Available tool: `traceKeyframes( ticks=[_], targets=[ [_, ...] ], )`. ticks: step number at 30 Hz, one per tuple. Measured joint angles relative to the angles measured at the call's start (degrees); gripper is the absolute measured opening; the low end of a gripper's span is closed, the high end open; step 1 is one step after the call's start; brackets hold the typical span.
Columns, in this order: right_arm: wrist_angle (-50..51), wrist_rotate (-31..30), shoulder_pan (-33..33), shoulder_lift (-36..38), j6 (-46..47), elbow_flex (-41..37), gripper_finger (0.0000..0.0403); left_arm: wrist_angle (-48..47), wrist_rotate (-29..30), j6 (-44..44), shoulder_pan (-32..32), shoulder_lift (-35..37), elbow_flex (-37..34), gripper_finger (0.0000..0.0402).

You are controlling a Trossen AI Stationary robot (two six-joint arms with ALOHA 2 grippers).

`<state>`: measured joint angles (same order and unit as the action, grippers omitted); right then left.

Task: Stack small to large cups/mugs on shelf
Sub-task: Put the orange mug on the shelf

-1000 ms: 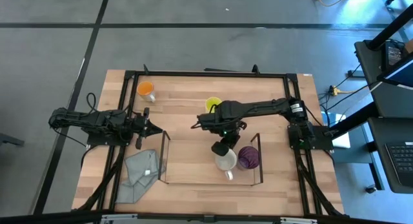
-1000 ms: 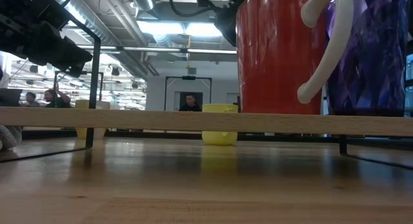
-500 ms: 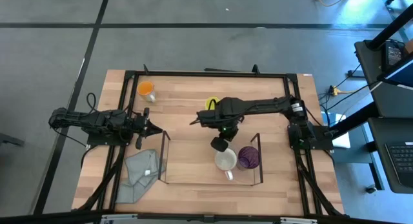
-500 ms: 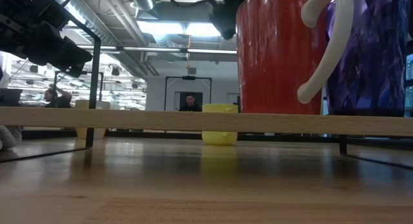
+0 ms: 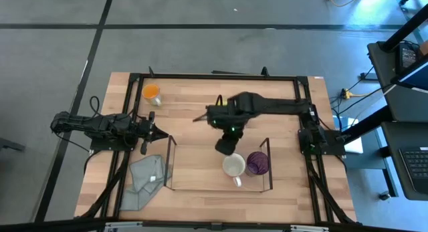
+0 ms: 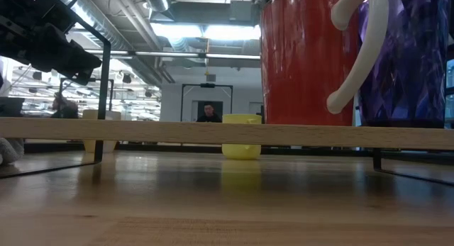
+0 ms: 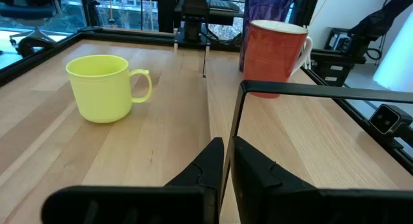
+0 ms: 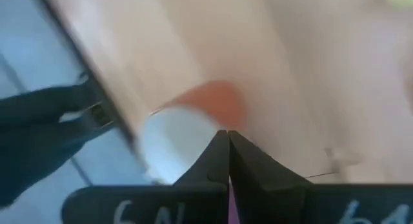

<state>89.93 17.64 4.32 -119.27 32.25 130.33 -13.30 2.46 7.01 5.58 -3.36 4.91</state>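
Observation:
The white mug (image 5: 233, 166), red outside, and the purple tumbler (image 5: 257, 163) stand side by side in the right end of the wooden shelf (image 5: 217, 189). The orange cup (image 5: 152, 92) stands at the far left of the table. The yellow mug (image 7: 103, 88) stands on the table beyond the shelf; in the high view my right arm hides it. My right gripper (image 5: 225, 146) is shut and empty, above the shelf's far edge, just beyond the white mug. My left gripper (image 5: 163, 134) is shut at the shelf's far left corner. My left gripper pinches the upright dark edge (image 7: 233, 130) at the shelf's far left corner between its two fingers. The fingers lie level and come from the table's left side. The shelf stands on the table.
A crumpled grey cloth (image 5: 146, 178) lies at the near left, beside the shelf. A dark frame (image 5: 200, 76) runs around the table's edges. The left half of the shelf (image 5: 194, 166) holds nothing. People show in the room beyond the table (image 6: 207, 113).
My right gripper has risen from just above the white mug and moved toward the table's far edge, staying shut and empty. The white mug and the purple tumbler have stayed in place.

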Motion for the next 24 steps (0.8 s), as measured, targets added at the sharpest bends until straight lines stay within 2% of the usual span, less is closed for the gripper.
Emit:
traceKeyframes(
  ticks=[7, 14, 18, 24],
  targets=[
    [-0.07, 2.32, 6.79, -0.03, 0.58, 0.13, 0.0004, 0.0, 0.0, 0.0, 0.01, 0.0, 0.0, 0.0025],
    [-0.3, 0.86, 14.26, -0.12, 3.78, -0.51, 0.0003, 0.0, 0.0, 0.0, 0.0, -0.01, 0.0, 0.0025],
    [-0.55, -4.37, 19.05, -0.12, 8.8, -0.51, 0.0002, 0.0, 0.0, 0.0, 0.01, -0.01, 0.0, 0.0025],
    [-1.56, -21.64, 26.69, -0.12, 19.31, -0.51, 0.0002, 0.0, 0.0, 0.0, 0.01, 0.0, 0.0, 0.0025]
  ],
)
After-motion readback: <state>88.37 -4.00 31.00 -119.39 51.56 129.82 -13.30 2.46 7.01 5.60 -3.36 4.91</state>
